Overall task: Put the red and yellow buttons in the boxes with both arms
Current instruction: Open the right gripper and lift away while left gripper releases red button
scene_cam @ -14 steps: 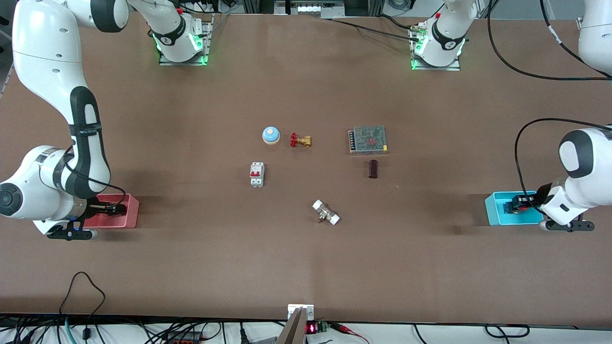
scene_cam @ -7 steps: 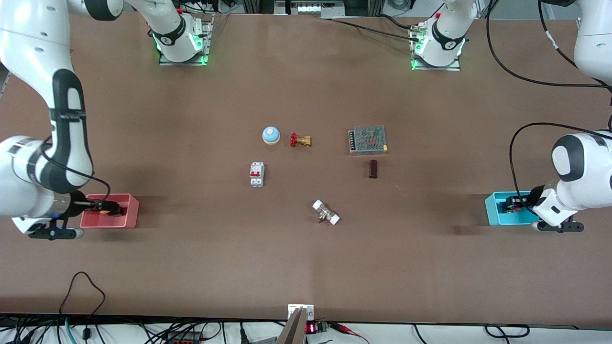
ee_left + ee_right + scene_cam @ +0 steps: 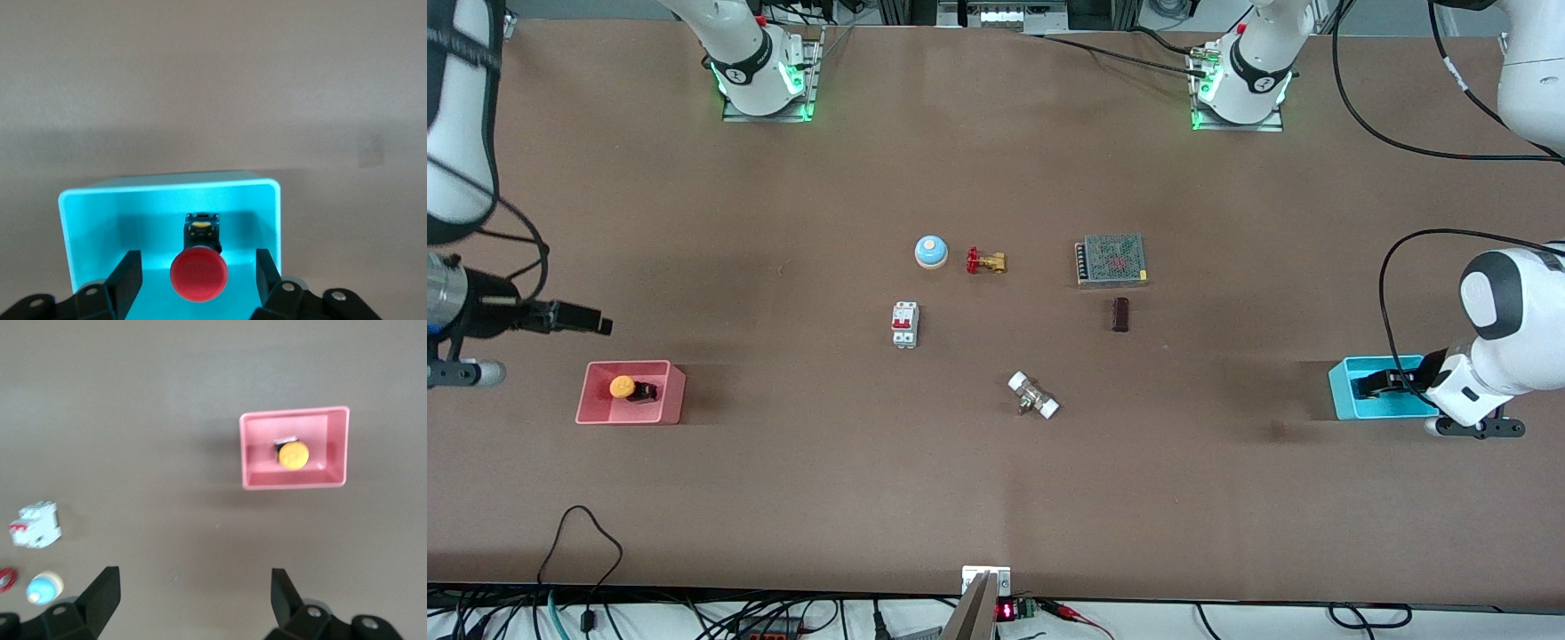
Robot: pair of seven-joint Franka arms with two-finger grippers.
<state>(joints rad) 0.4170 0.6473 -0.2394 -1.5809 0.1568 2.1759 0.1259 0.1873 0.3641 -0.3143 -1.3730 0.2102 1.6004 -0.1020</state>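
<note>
The yellow button [image 3: 623, 387] [image 3: 292, 455] stands upright in the pink box [image 3: 671, 393] [image 3: 293, 482] at the right arm's end of the table. My right gripper [image 3: 600, 322] [image 3: 193, 587] is open and empty, raised over the bare table beside that box. The red button [image 3: 199, 275] rests in the cyan box [image 3: 1392, 406] [image 3: 167, 183] at the left arm's end. My left gripper [image 3: 1371, 385] [image 3: 198, 267] is down in that box, open, with a gap between the red cap and each finger. In the front view the gripper hides the red button.
Mid-table stand a blue dome [image 3: 931, 252], a brass valve with a red wheel [image 3: 985, 261], a white circuit breaker [image 3: 905, 324], a grey mesh-topped power supply [image 3: 1112, 260], a dark block [image 3: 1120, 314] and a white-ended fitting [image 3: 1033, 396].
My right gripper let go of the yellow button, rose out of the pink box and drew back. My left gripper opened around the red button inside the cyan box.
</note>
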